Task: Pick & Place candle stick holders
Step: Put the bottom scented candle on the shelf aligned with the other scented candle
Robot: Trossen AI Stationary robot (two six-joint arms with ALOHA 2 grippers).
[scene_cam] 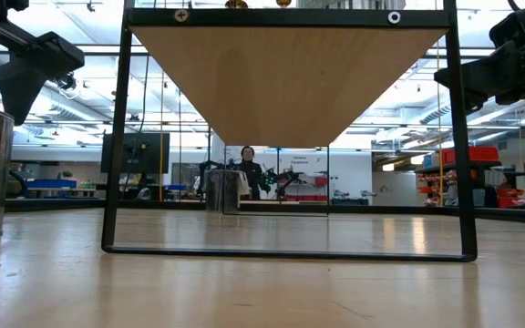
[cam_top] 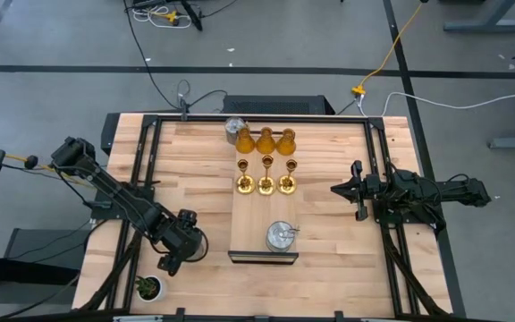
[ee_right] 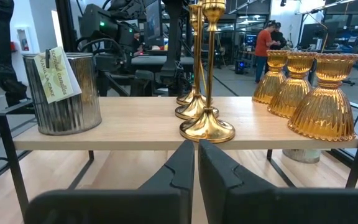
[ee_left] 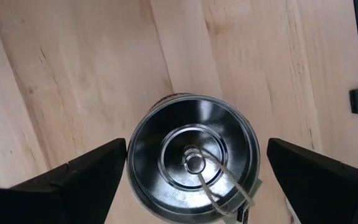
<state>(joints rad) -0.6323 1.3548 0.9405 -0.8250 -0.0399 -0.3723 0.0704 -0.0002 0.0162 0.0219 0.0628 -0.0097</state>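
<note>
**Left gripper poised over a silver holder; most of the rest sit on the shelf**

The left gripper hangs above the table near its front left, fingers spread wide on either side of a squat silver candle holder without touching it; it holds nothing. That holder stands on the bare table top.

On the raised wooden shelf stand three gold candlestick holders in a row, three amber bell-shaped holders behind them, and a silver holder near the front edge; another silver holder stands on the table top at the back beside the amber ones.

The right gripper waits at the table's right side, jaws closed and empty, facing the shelf.

A small potted plant sits at the front left corner.
</note>
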